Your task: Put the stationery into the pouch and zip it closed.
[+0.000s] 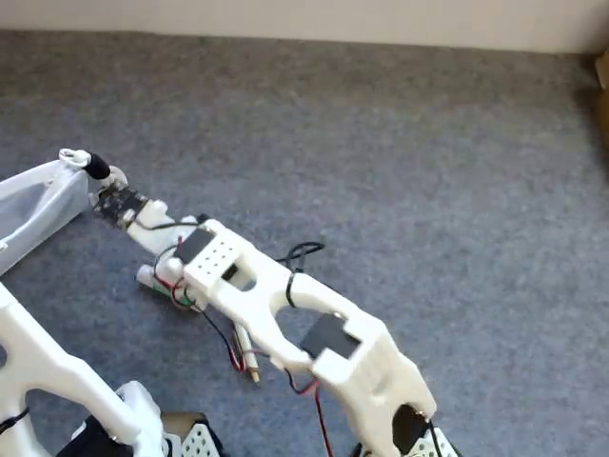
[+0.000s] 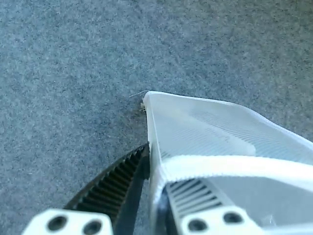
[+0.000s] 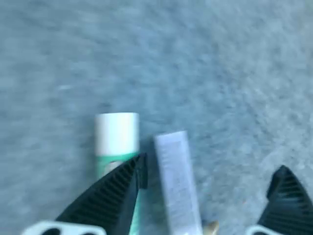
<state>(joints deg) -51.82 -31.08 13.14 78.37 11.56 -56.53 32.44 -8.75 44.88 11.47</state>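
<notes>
Table (image 1: 428, 143): grey, carpet-like surface. The right arm (image 1: 285, 295) is stretched across it toward the left edge.

Pouch (image 1: 33, 205): pale mesh, at the table's left edge. Its rim is pinched by the left gripper (image 2: 152, 156), whose jaws are closed on the fabric. It cannot be told whether the mouth is open.

Right gripper (image 3: 212, 164): spread wide, with nothing held, poised over two items lying parallel and just beside each other. One jaw tip overlaps the green part of the glue stick (image 3: 116, 134). The grey bar (image 3: 173, 176) lies inside the gap, close to that same jaw. The other jaw stands well apart.

Pencil (image 1: 247, 360): on the table beneath the right arm, near the glue stick (image 1: 147, 277).

Step judged: pick-up of one stationery item.

- A single item should be centred between the jaws before they close. As aligned now, the bar would probably be pushed against the glue stick, or both would be caught.
- A sideways shift is advised until the bar sits mid-gap.
- If the glue stick is chosen instead, it should be gripped across its body, since a round barrel may roll.
- The pouch mouth should be checked before transfer.
</notes>
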